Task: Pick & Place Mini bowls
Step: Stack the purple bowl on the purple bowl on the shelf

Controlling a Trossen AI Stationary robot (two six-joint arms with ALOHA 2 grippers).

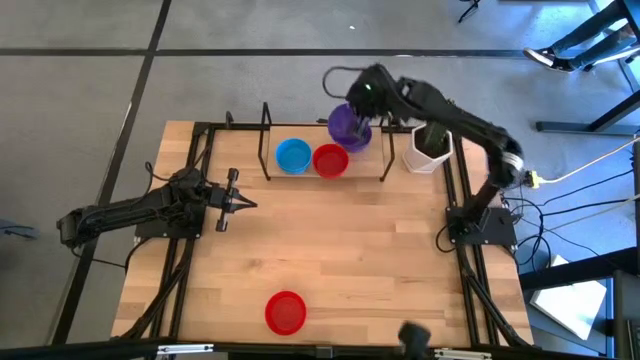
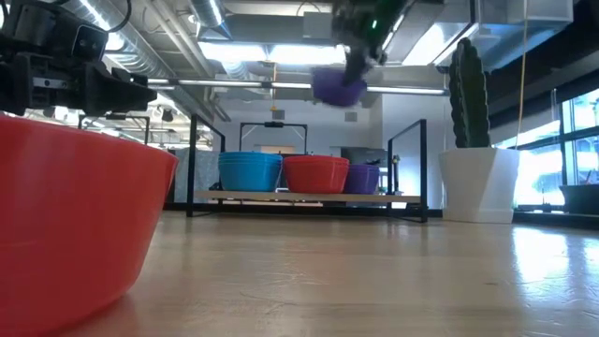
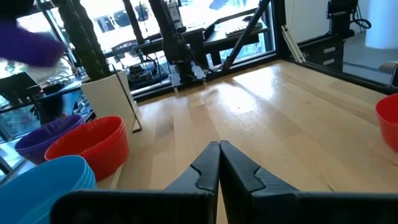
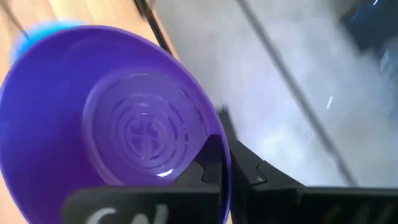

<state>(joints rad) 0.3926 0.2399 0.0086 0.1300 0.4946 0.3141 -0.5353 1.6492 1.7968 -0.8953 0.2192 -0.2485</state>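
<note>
Right gripper (image 1: 352,118) raised over rear rack, we see jaws pinching purple bowl (image 1: 346,124) rim; left gripper (image 1: 246,204) low, jaws pressed together.

A robotics lab or workshop in an open industrial-style office is showing here: a wooden table (image 1: 340,240) is sitting inside a black metal frame (image 1: 205,130) on a grey concrete floor (image 1: 80,110), with cables (image 1: 590,165) trailing off to one side. In the low view, exposed ducts (image 2: 122,23) and long strip lights (image 2: 309,84) are running across a bare ceiling, while large windows (image 2: 576,140) are letting daylight in. A tall cactus (image 2: 468,84) is standing in a white pot (image 2: 479,183) at the table's edge, adding an office touch.
</note>
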